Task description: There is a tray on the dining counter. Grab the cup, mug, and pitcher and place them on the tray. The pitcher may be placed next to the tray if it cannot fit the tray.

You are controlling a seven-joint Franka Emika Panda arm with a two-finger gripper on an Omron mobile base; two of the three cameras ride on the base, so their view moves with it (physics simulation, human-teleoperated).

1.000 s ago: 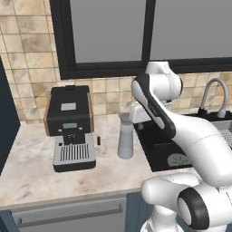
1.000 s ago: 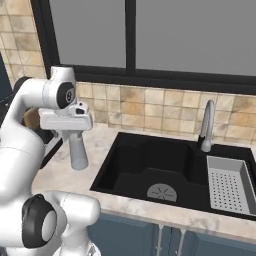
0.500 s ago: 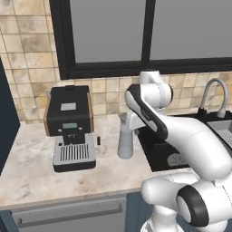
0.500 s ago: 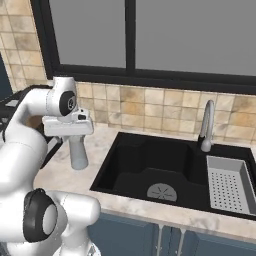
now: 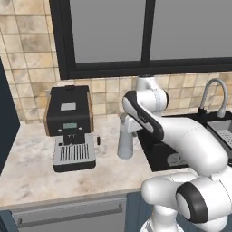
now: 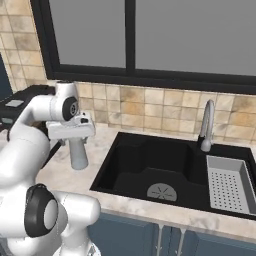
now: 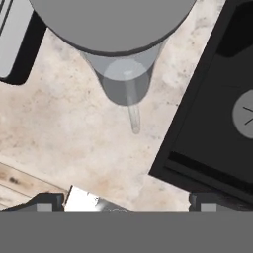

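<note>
Hand view: tall slim grey cylinder pitcher (image 7: 121,44) stands near the black sink (image 7: 217,113) edge of the pale marbled counter (image 7: 74,133). Gripper (image 7: 126,200) wide open above it, holding nothing. Looks rigid, smooth, tippy; grip mid-body.

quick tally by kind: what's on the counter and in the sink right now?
pitcher: 1
coffee machine: 1
faucet: 1
sink strainer basket: 1
Total: 4
</note>
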